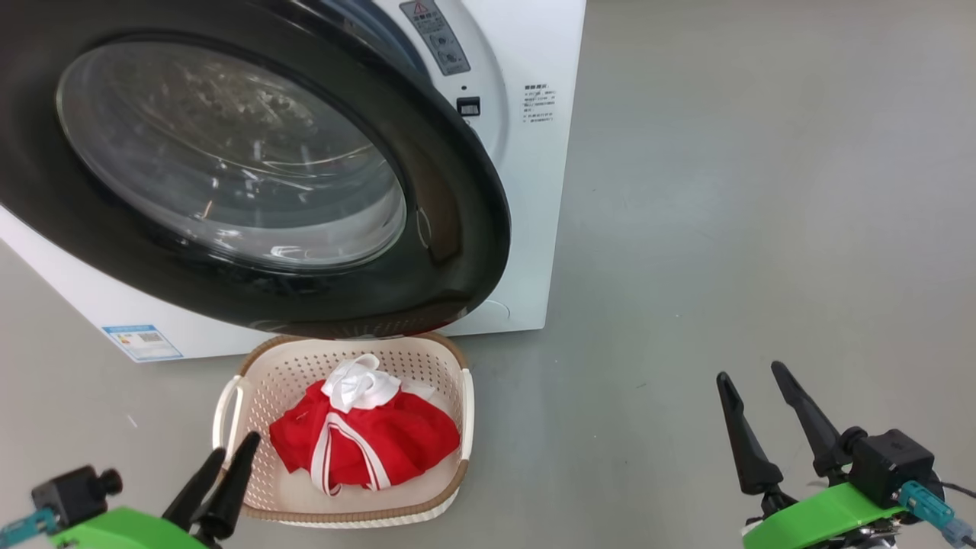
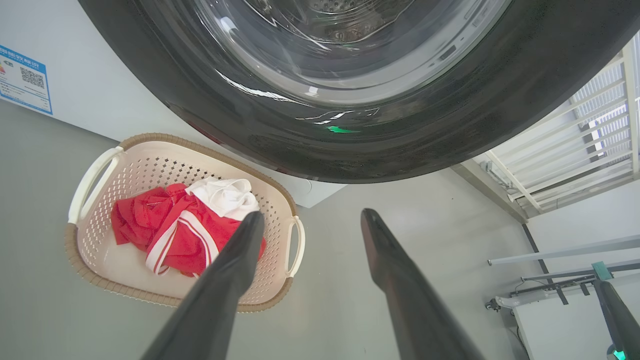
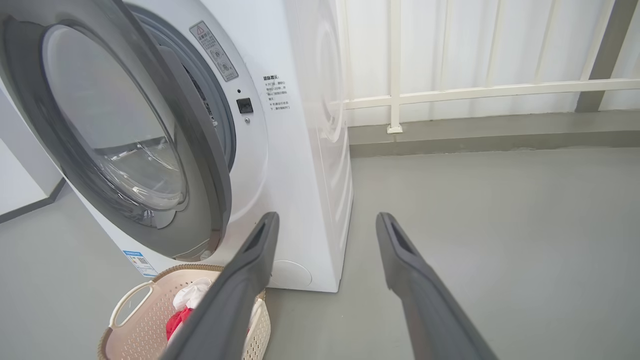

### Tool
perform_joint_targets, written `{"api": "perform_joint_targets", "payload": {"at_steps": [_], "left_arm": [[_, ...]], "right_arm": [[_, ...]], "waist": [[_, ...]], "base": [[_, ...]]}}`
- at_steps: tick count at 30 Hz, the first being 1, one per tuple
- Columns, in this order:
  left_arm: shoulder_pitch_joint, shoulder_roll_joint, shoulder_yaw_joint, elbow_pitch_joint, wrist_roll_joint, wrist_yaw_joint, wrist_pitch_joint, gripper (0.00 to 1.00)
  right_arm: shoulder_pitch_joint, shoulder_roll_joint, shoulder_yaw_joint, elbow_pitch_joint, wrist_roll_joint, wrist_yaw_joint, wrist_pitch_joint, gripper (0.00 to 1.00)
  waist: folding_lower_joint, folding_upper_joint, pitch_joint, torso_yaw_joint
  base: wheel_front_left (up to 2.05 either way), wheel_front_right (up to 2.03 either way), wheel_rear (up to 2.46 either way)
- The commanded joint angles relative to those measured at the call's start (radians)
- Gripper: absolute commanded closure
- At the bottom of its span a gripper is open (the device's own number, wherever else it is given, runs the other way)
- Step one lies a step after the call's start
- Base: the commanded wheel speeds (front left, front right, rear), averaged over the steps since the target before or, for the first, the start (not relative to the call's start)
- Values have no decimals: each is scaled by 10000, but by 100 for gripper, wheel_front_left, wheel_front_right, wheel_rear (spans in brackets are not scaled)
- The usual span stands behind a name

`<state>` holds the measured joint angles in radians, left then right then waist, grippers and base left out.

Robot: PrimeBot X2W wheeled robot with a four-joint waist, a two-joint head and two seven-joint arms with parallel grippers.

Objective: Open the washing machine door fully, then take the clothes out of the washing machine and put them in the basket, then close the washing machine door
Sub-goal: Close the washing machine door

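Observation:
The washing machine door [image 1: 457, 229] stands ajar, its black frame and glass bowl hanging out over the basket [image 1: 457, 488]. The white washing machine [image 1: 534, 191] is behind it, and the drum is hidden by the door. Red clothes [image 1: 381, 442] with white trim lie in the basket with a white cloth [image 1: 358, 385] on top. My left gripper [image 1: 231, 451] is open and empty just left of the basket, below the door [image 2: 450, 125]. My right gripper [image 1: 751, 375] is open and empty over bare floor, well right of the machine [image 3: 305, 150].
A blue sticker [image 1: 142, 341] sits low on the machine's front. A white railing [image 3: 395, 90] runs along the wall behind the machine. White framework [image 2: 550, 310] stands at the right of the left wrist view. Grey floor [image 1: 724, 229] stretches to the right.

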<state>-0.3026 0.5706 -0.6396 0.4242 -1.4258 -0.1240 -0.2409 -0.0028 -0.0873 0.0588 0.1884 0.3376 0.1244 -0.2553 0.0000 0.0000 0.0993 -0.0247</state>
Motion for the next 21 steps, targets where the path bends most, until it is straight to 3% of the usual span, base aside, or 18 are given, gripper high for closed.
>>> {"api": "perform_joint_targets", "payload": {"at_steps": [1, 5, 6, 12, 21], "left_arm": [[-1, 280, 562, -67, 155, -67, -171, 0], [509, -99, 1550, -71, 713, -67, -202, 0], [872, -414, 2177, -130, 1200, -67, -204, 0], [1788, -1413, 3887, -226, 3164, -67, -206, 0], [2492, -2770, 5565, -414, 6533, -67, -207, 0]], "right_arm": [[-12, -129, 281, -198, 36, 63, -65, 0], [84, -142, 296, -154, 66, 63, -65, 0], [110, -146, 297, -130, 75, 63, -65, 0], [221, -179, 173, -142, 92, 63, -65, 0], [273, -151, -6, -150, 134, 63, -65, 0]], "waist": [[0, 0, -28, -8], [0, 0, -100, -60], [0, 0, -134, -134], [0, 0, -186, -286], [0, 0, -237, -406]], "base": [[0, 0, 0], [0, 0, 0], [0, 0, 0], [0, 0, 0], [0, 0, 0]]}}
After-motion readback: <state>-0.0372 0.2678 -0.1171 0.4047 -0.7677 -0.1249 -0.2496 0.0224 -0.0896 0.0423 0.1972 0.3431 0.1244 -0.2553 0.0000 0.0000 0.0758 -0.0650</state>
